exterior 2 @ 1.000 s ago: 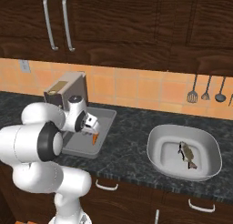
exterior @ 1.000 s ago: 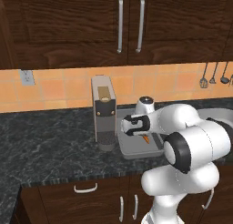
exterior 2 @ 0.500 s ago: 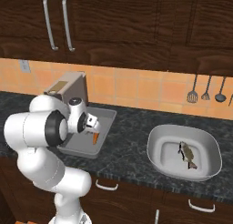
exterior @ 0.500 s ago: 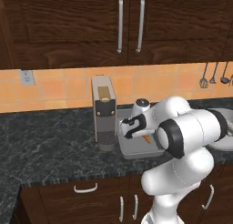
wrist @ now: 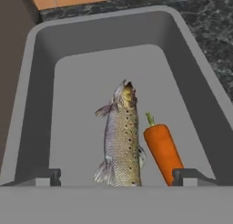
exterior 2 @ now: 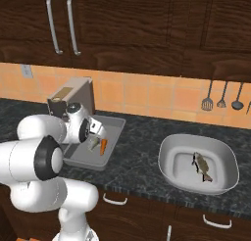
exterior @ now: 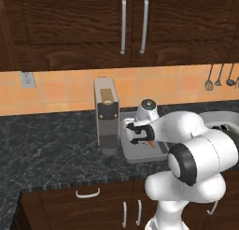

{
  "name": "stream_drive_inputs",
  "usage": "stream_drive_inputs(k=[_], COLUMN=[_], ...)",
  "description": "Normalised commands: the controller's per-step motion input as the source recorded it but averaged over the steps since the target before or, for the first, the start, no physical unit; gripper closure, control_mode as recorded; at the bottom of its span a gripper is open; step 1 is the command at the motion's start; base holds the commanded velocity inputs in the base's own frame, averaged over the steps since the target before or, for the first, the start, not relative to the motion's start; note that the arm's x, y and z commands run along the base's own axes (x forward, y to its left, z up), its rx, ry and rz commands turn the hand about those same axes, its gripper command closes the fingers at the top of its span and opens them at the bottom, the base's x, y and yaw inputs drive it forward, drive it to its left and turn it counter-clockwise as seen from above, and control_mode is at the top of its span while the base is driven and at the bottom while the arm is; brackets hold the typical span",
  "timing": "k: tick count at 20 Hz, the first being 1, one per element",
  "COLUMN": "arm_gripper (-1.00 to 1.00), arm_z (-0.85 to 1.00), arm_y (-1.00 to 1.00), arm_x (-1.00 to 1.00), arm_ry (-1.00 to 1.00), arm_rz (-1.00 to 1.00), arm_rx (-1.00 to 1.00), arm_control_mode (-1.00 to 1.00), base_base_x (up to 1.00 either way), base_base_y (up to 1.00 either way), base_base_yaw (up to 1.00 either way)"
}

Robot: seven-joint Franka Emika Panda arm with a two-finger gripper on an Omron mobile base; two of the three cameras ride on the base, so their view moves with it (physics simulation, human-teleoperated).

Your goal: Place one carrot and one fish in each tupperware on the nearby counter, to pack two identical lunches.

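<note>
My fingers (wrist: 116, 176) stand wide apart, released, hanging just above the long rectangular tray (wrist: 38, 82); one tip (wrist: 45, 176) shows at the left wall of the tray and the other (wrist: 189, 176) at the right, and nothing is caught between them. Below me in the hand view lie a fish (wrist: 119, 139) and a carrot (wrist: 163, 148), side by side on the tray's flat grey floor. The fish is speckled brown and silver, its head toward the far end of the tray and its tail toward me. The carrot lies just to its right, green stub pointing the same way as the fish's head, its body close against the fish's flank; I cannot tell whether the two touch.

From the right base view, my hand (exterior 2: 93, 132) is over the near end of that tray (exterior 2: 110, 125), with the orange carrot (exterior 2: 103, 146) poking out beneath it. The tray sits on the dark marbled bench (exterior 2: 142, 159), just beside the grey coffee machine (exterior 2: 73, 95). Well to the right on the same bench is the wider rounded-square bowl (exterior 2: 171, 159), and a second fish (exterior 2: 202, 165) lies inside it, alone.

In the left base view my hand (exterior: 140, 133) hovers over the tray (exterior: 133, 154), next to the coffee machine, and the carrot's tip (exterior: 151, 143) peeks out below it.
</note>
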Motion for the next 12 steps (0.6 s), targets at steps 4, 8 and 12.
stream_drive_inputs(k=[4, 8, 12], arm_gripper=[-1.00, -1.00, -1.00], arm_z=[0.83, 1.00, 1.00], arm_y=[-0.31, -0.23, -0.01], arm_x=[-0.96, -0.96, -1.00], arm_ry=[-0.21, -0.14, -0.06], arm_rz=[0.00, 0.00, 0.00], arm_rx=[0.04, 0.04, 0.00], arm_control_mode=[-1.00, -1.00, -1.00], base_base_x=[0.00, 0.00, 0.00], base_base_y=[0.00, 0.00, 0.00], base_base_yaw=[0.00, 0.00, 0.00])
